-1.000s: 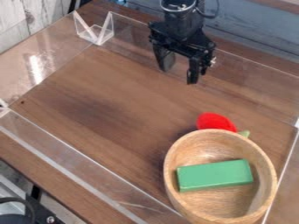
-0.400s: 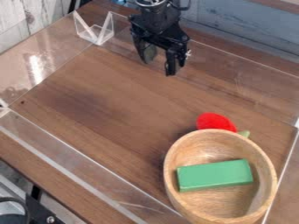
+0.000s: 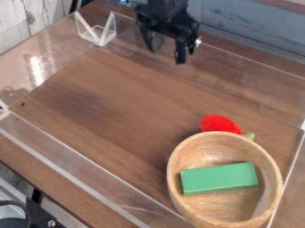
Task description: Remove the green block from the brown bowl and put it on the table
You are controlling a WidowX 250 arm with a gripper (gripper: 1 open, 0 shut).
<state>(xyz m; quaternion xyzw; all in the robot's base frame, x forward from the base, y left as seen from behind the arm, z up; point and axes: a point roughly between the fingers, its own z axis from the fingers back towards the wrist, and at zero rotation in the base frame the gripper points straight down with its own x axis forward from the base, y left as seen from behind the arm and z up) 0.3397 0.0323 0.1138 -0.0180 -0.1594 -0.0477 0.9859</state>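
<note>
The green block (image 3: 219,178) lies flat inside the brown bowl (image 3: 226,149), which sits at the front right of the table (image 3: 119,107). My gripper (image 3: 167,44) hangs over the back of the table, far from the bowl. Its dark fingers (image 3: 184,50) point down and stand open with nothing between them.
A small red object (image 3: 219,124) rests on the table just behind the bowl's rim. Clear acrylic walls (image 3: 71,174) edge the tabletop. A clear bracket (image 3: 95,28) stands at the back left corner.
The gripper swung left toward the back, then rose and came slightly right. It stayed open. Bowl, block and red object have not moved.
</note>
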